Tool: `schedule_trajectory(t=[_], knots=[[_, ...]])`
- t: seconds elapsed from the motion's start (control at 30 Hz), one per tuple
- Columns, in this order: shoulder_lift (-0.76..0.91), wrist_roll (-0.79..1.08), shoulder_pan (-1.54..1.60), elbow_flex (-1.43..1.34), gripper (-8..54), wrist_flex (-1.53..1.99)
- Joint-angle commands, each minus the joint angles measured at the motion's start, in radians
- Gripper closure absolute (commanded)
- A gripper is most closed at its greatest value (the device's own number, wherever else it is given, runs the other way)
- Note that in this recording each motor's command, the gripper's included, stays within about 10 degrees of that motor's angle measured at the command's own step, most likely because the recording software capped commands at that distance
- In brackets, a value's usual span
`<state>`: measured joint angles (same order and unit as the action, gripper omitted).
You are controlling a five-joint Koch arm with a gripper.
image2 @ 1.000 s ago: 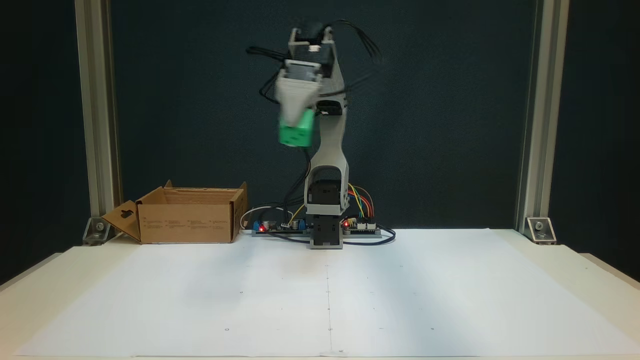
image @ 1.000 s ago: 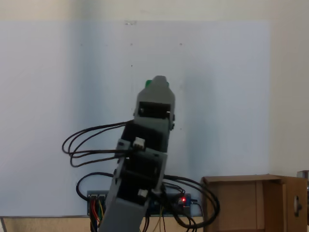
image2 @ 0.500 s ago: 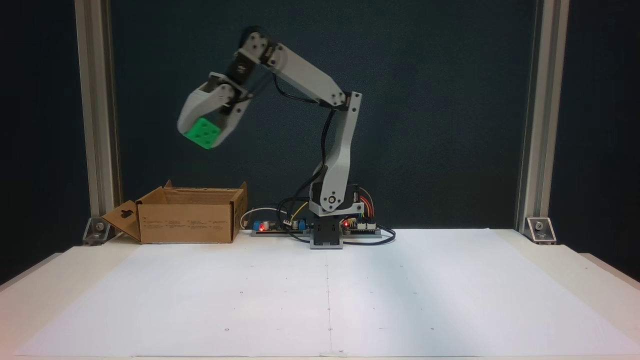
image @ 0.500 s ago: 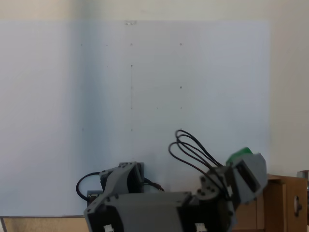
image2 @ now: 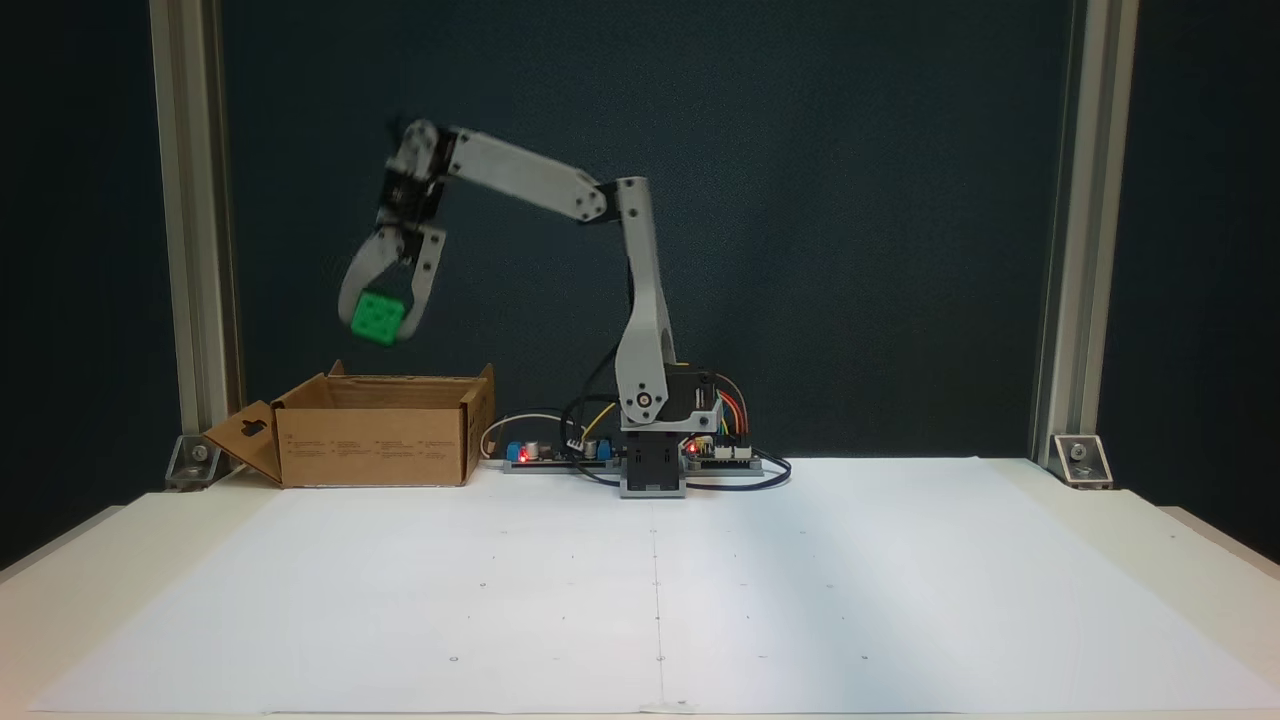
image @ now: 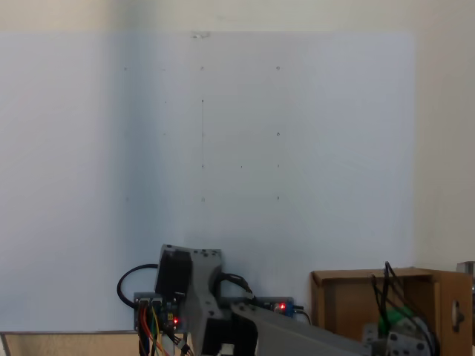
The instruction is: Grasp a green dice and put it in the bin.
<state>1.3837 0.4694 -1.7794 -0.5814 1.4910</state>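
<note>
Fixed view, green dice between hand fingers, above bin

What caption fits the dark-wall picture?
End effector holding the green dice above the cardboard bin.

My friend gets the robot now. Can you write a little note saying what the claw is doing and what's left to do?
Claw: shut on the small bright green dice, held up in the air.
Bin: the brown cardboard box with low walls sits on the table, at the left in a fixed view. The dice hangs above the box opening, not touching it.
Done: the dice is grasped, lifted and carried over to the box.
Left: lower a bit if you like, open the claw so the dice drops inside, then pull the arm back.
</note>
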Motion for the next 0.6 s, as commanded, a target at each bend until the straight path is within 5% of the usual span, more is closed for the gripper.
schedule_trajectory(t=[0.0,0.37,0.43,0.57], knots=[[-0.032,0.081,-0.018,0.058,33.9,0.006],[-0.186,0.081,-0.031,0.054,33.9,0.038],[-0.207,0.081,-0.031,0.038,13.4,0.038],[-0.207,0.078,-0.035,0.015,-0.1,0.031]])
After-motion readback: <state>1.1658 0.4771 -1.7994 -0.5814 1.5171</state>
